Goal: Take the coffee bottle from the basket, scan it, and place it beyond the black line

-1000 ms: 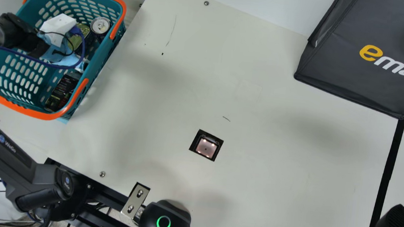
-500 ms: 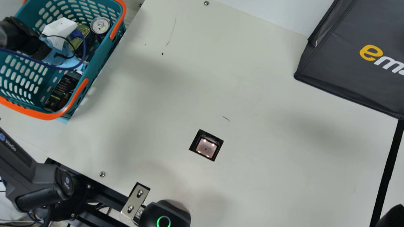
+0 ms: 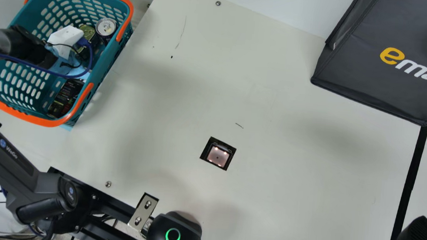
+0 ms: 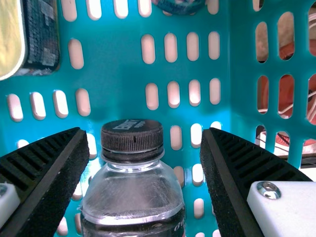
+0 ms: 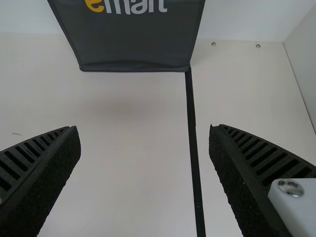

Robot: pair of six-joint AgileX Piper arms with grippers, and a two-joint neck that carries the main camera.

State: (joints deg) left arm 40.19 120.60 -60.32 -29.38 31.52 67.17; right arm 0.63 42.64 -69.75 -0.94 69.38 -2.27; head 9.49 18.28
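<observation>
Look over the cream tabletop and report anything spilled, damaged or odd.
Possible scratches mark the tabletop: a short dark dash near the square black-framed scanner, and a longer, fainter streak nearer the teal plastic basket. I see no spill.

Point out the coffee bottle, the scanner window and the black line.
Coffee bottle [image 4: 132,192]: left wrist view, on its clear shoulder.
Scanner window [image 3: 218,156]: main view, on its lit pane.
Black line [image 3: 412,172]: main view, on its middle stretch.

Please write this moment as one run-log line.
left gripper: open at coffee bottle, not gripping | bottle: in basket | right gripper: open, empty | scan: pending
</observation>
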